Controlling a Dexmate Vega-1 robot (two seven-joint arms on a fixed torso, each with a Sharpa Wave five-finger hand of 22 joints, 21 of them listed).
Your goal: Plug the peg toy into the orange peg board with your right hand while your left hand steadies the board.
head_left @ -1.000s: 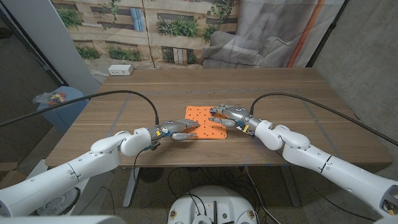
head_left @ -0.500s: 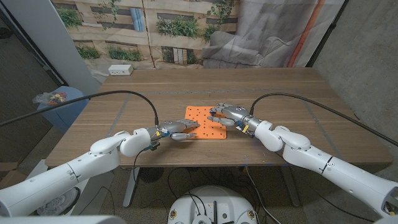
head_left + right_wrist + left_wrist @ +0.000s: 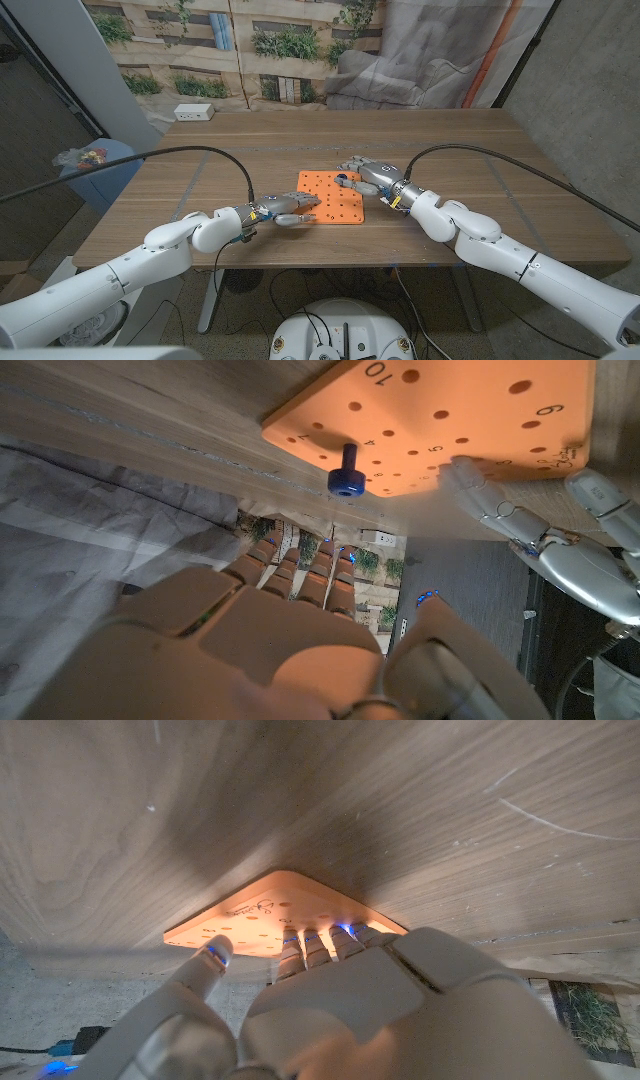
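Blue peg (image 3: 345,473) seated in board (image 3: 340,204); right hand (image 3: 368,177) above, left hand (image 3: 285,209) pressing.

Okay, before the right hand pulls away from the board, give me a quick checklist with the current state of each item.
1. Blue peg stands upright in the orange peg board: ok.
2. Peg fully seated in its hole: cannot tell.
3. Right hand has let go of the peg, with a gap visible between them in the right wrist view: ok.
4. Left hand touches the board's near left edge with its fingertips: ok.
5. Board lies flat on the table: ok.
6. Path back for the right hand free of other things: ok.
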